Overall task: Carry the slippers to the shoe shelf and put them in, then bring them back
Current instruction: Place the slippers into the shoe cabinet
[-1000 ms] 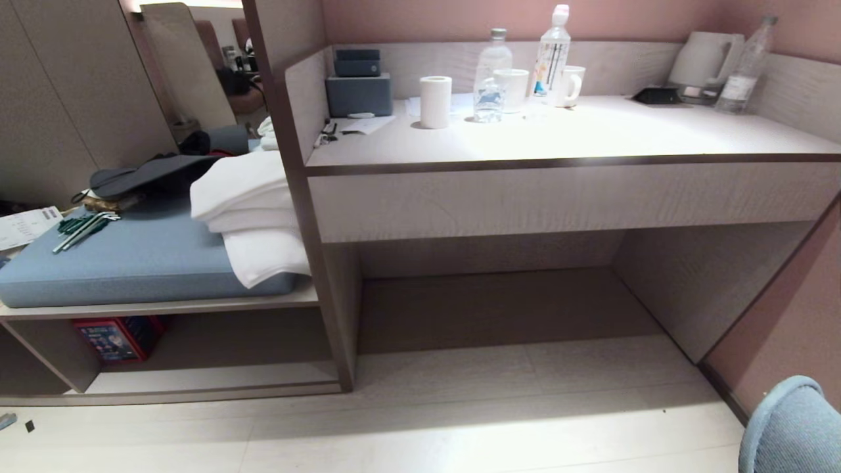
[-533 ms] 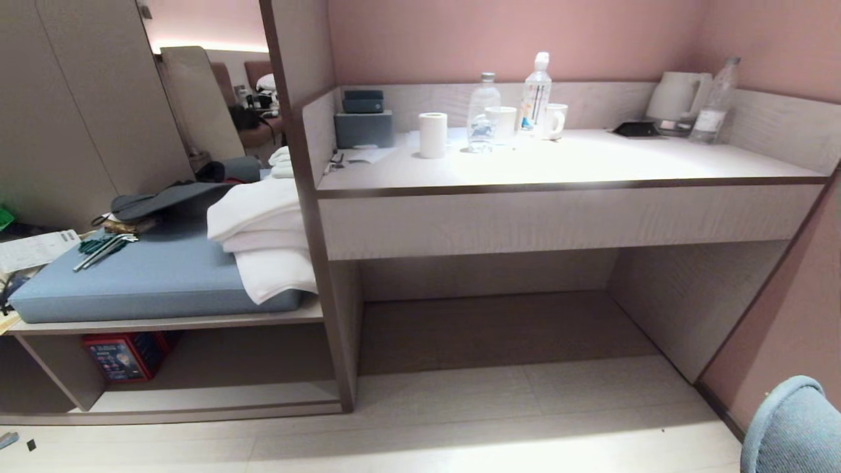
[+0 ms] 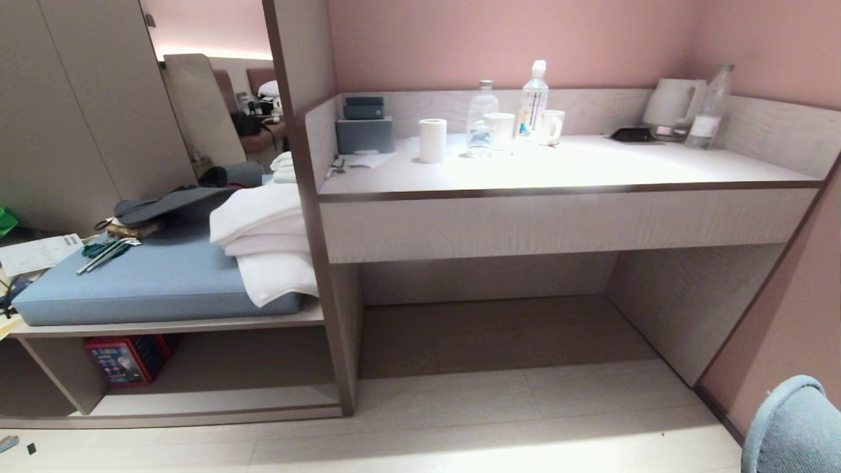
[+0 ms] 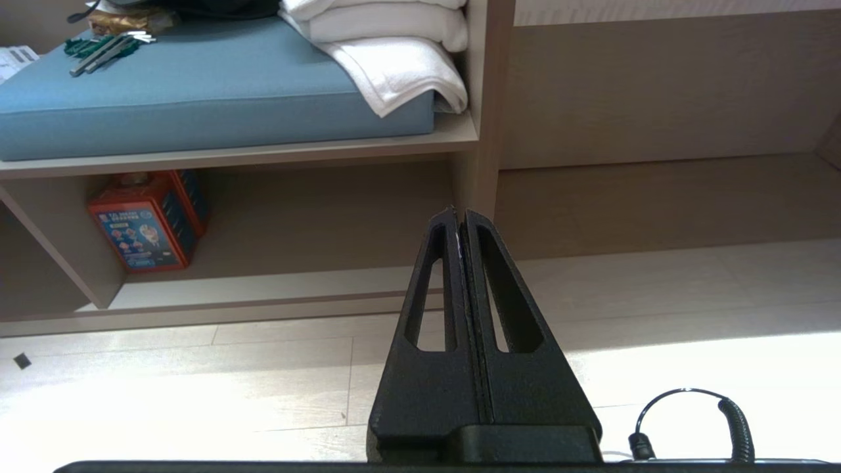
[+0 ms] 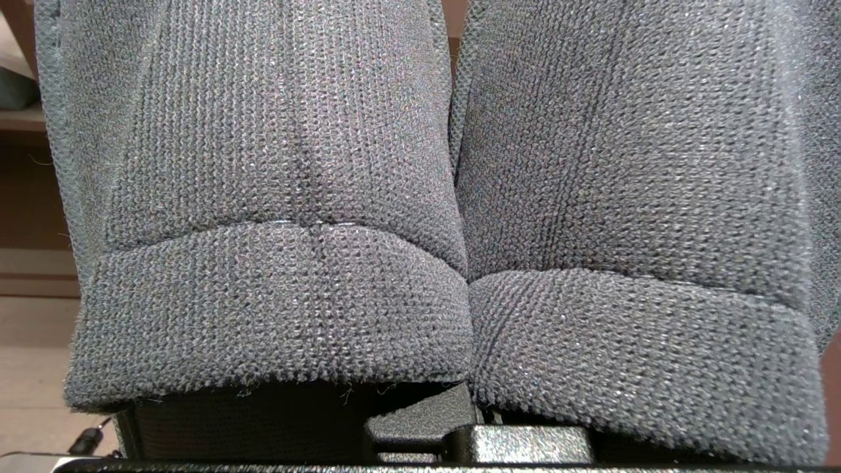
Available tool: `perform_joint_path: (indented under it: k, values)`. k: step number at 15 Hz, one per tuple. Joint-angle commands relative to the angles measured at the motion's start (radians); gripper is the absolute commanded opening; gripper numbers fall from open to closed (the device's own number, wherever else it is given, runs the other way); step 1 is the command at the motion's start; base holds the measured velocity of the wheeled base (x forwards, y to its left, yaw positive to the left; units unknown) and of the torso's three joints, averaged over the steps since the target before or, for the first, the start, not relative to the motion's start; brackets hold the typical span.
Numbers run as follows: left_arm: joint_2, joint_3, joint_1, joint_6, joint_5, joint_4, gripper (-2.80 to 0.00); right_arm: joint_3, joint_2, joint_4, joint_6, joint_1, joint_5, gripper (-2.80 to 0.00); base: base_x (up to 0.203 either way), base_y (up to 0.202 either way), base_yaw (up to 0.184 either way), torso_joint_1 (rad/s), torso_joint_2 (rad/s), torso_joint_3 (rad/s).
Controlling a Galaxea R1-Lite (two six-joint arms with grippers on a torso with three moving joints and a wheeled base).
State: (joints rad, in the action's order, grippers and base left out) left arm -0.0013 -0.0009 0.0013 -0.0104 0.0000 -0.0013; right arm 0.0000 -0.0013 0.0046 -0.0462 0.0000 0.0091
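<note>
hotel room, built-in desk [image 3: 558,164], kettle [image 3: 671,104], folded towels [image 3: 263,236]

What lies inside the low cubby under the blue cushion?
A red box stands at the left of the shoe shelf. No slippers are inside. The far left corner is hidden behind the red box.

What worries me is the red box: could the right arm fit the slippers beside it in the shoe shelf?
Probably yes: the red box takes only one end of the shoe shelf; the rest lies bare.

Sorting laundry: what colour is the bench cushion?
Blue cushion, clearest in the left wrist view.
</note>
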Motion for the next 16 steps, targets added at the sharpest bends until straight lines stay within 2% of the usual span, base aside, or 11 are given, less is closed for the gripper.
perform_joint_path:
  k: [1, 4, 9, 16]
  values:
    - [0.001, -0.001, 0.0, 0.0, 0.0, 0.0, -2.8, 0.002, 0.001, 0.0, 0.0, 0.0, 0.0, -2.8, 0.0, 0.0, 0.0, 0.0, 0.0, 0.0]
    - [0.001, 0.001, 0.0, 0.0, 0.0, 0.0, -2.8, 0.002, 0.001, 0.0, -0.002, 0.0, 0.002, -2.8, 0.001, -0.002, 0.021, 0.0, 0.0, 0.001]
    - [0.001, -0.001, 0.0, 0.0, 0.0, 0.0, -2.8, 0.002, 0.001, 0.0, -0.003, 0.0, 0.002, -2.8, 0.002, -0.007, 0.117, 0.003, 0.01, 0.003]
    - [0.001, -0.001, 0.0, 0.001, 0.0, 0.0, -2.8, 0.002, 0.001, 0.0, -0.001, 0.0, 0.002, -2.8, 0.0, 0.0, 0.0, 0.0, 0.0, 0.0]
